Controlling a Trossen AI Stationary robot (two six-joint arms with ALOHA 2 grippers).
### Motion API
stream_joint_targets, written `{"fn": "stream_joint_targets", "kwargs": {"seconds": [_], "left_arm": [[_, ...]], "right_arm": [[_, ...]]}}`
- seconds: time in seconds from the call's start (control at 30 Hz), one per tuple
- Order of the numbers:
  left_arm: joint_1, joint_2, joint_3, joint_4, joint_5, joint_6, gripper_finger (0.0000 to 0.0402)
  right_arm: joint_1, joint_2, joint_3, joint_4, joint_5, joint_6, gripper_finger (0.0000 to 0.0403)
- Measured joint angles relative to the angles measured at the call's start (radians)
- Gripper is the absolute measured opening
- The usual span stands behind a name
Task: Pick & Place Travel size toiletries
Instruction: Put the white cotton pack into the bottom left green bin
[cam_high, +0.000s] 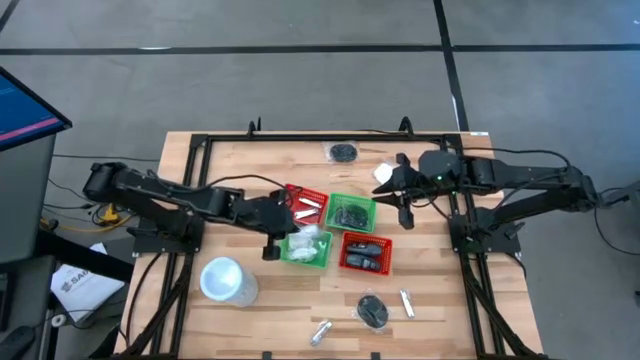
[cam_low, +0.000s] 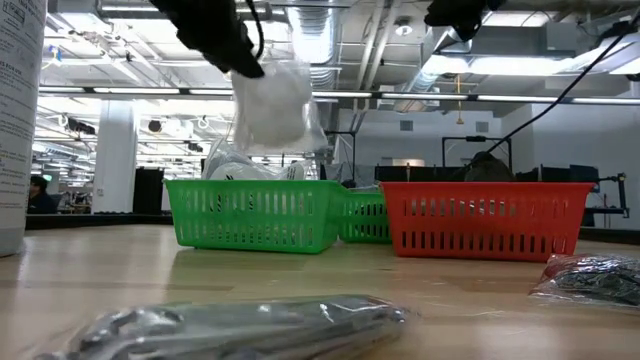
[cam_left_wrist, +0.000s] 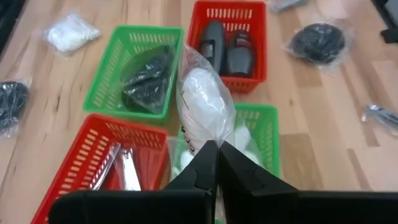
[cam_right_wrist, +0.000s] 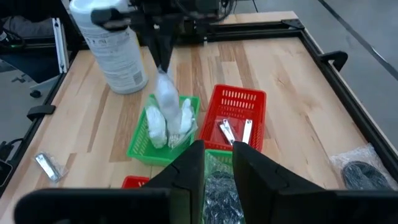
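Travel size toiletries are already partly sorted, by the look of the four baskets at the middle of the tabletop (cam_high: 250, 320). The left red basket (cam_high: 308, 204) holds silvery nail clippers, the right green basket (cam_high: 352, 213) a black bundle in clear wrap, the right red basket (cam_high: 364, 251) small dark pieces, and the near green basket (cam_high: 307, 247) white crinkly packets.

One more white packet (cam_left_wrist: 204, 102) hangs from the left end effector (cam_left_wrist: 217, 148), whose fingers are pinched shut on the packet's clear top edge, directly above the near green basket. The packet's long axis runs close to vertical, pinched end up and padded end pointing down toward the basket, tilted slightly; the low view shows it clear of the basket rim. I judge this step nearly finished: only lowering and release are left.

Loose items remain on the tabletop: a black bundle (cam_high: 343, 151) at twelve o'clock from the baskets, another black bundle (cam_high: 373, 311) and a silvery nail clipper (cam_high: 407, 303) at five o'clock, a second silvery nail clipper (cam_high: 321, 332) at six o'clock. A white packet (cam_left_wrist: 72, 33) also lies loose beside the baskets in the left wrist view.

The right end effector (cam_high: 403, 219) hovers at three o'clock of the right green basket, fingers narrowly apart, holding nothing that I can see.
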Motion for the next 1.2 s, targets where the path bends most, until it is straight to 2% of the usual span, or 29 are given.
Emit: {"fn": "stream_joint_targets", "kwargs": {"seconds": [0.3,0.63,1.2], "left_arm": [[0.000,0.095,0.002,-0.012,0.002,0.000,0.0000],[0.000,0.151,0.002,-0.016,0.132,-0.027,0.0000],[0.000,0.188,-0.058,-0.004,0.138,-0.087,0.0002]], "right_arm": [[-0.001,0.064,0.001,0.001,0.000,-0.006,0.0076],[-0.001,0.071,0.000,0.001,0.000,-0.008,0.0076],[-0.001,0.070,0.000,-0.006,0.000,-0.011,0.0076]]}}
